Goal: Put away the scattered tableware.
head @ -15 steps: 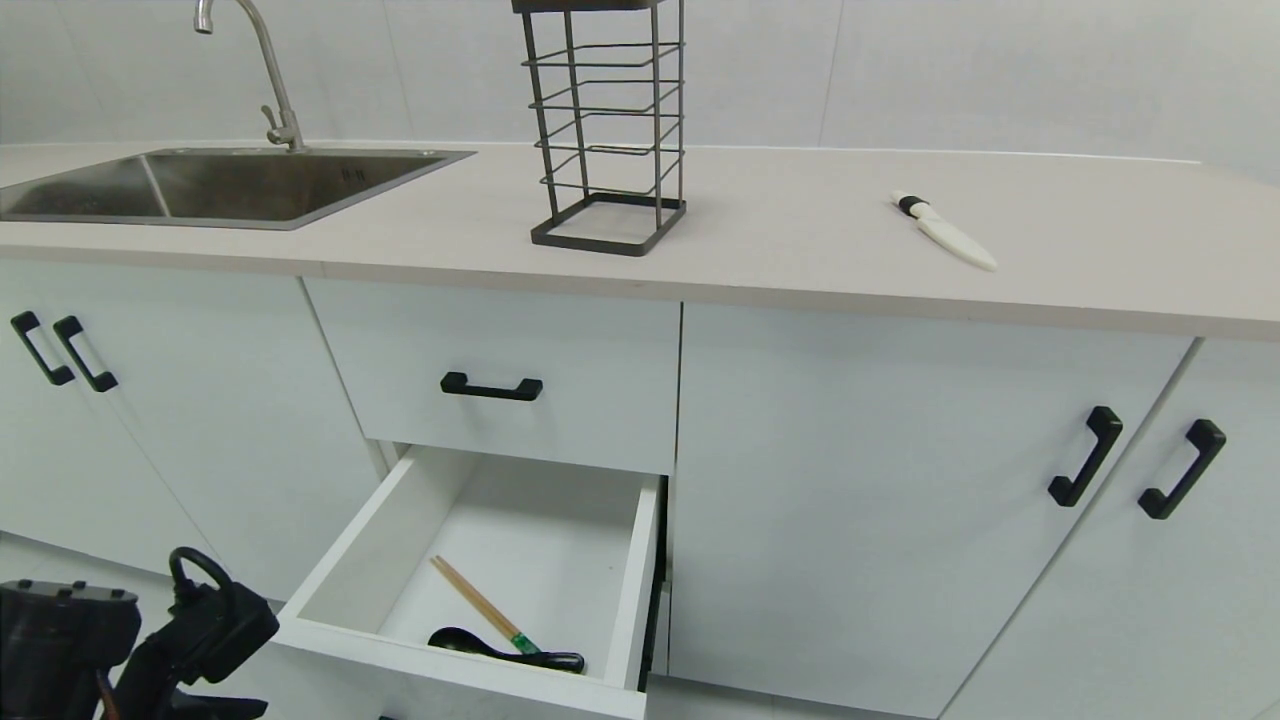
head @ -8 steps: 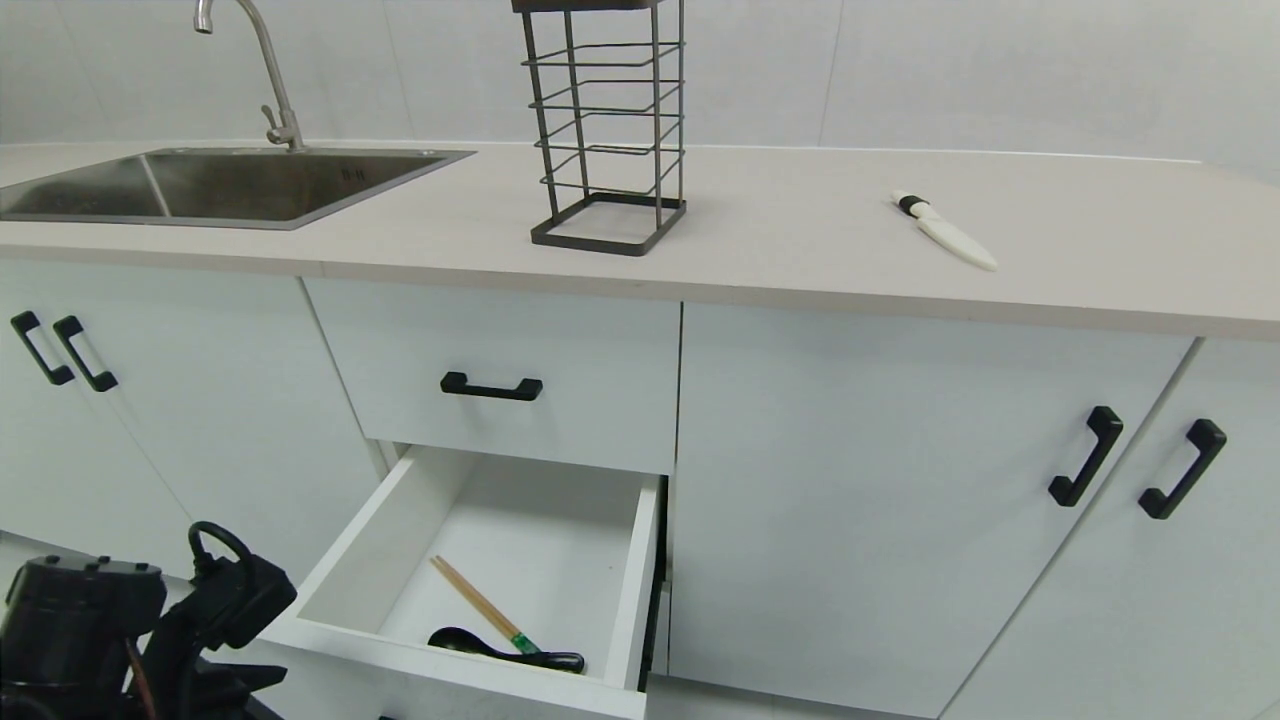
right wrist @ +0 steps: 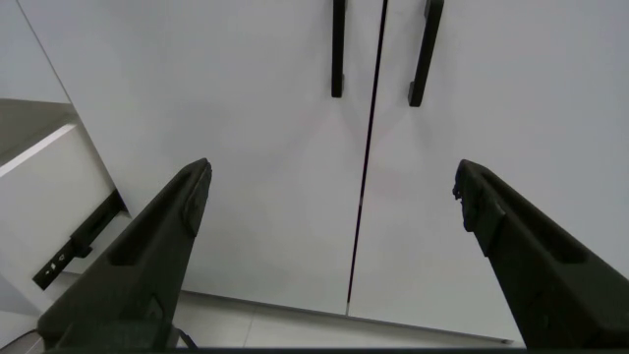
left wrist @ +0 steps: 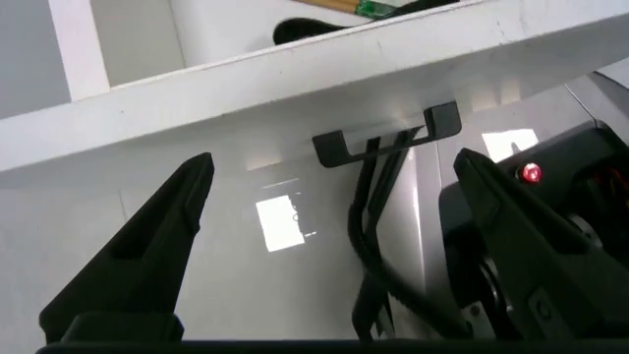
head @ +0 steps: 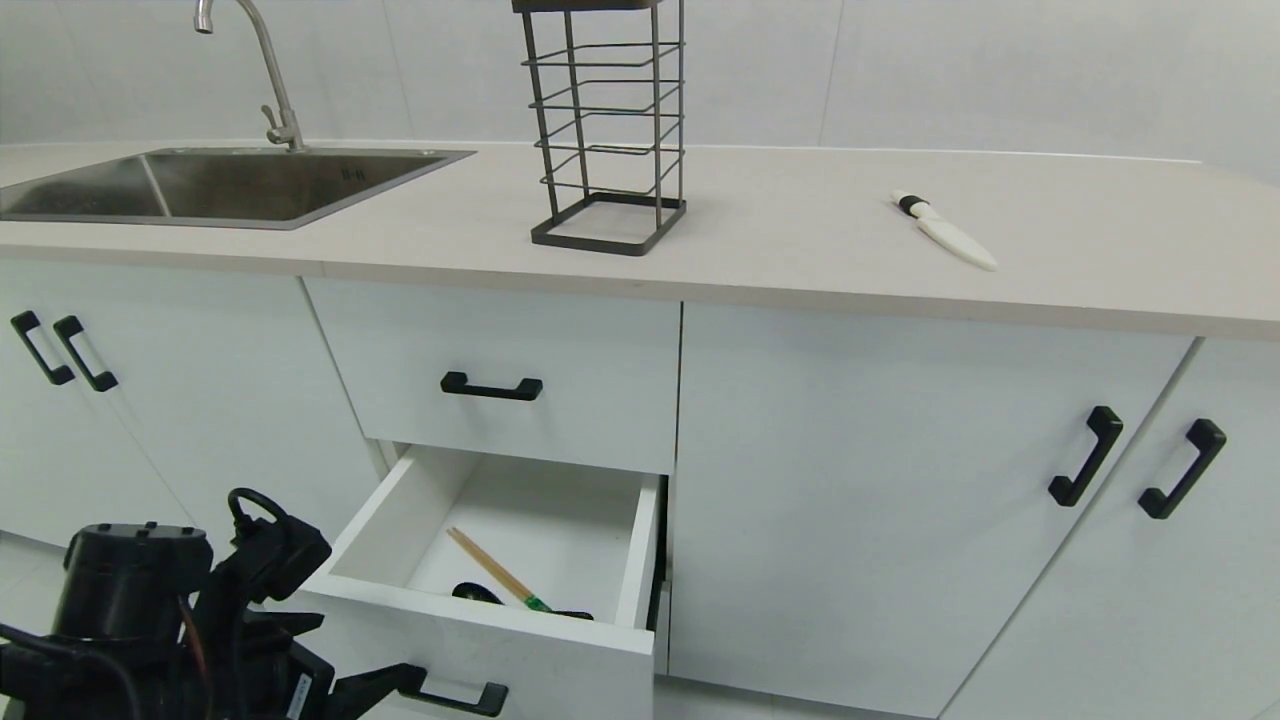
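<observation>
You have bright, even light from overhead. The countertop (head: 800, 240) is evenly lit, and the wire rack (head: 607, 130) throws only a faint shadow. A soft band of shade lies under the counter's lip, along the cabinet fronts (head: 900, 480). The drawer (head: 540, 655) is white inside near its front wall, so the black spoon (head: 478, 592) there stands out. The sink (head: 230, 185) gives dull reflections. In the left wrist view, white glare patches sit on the glossy floor, probably reflected lamps. Toward the head view's sides, the counter edge bows.
</observation>
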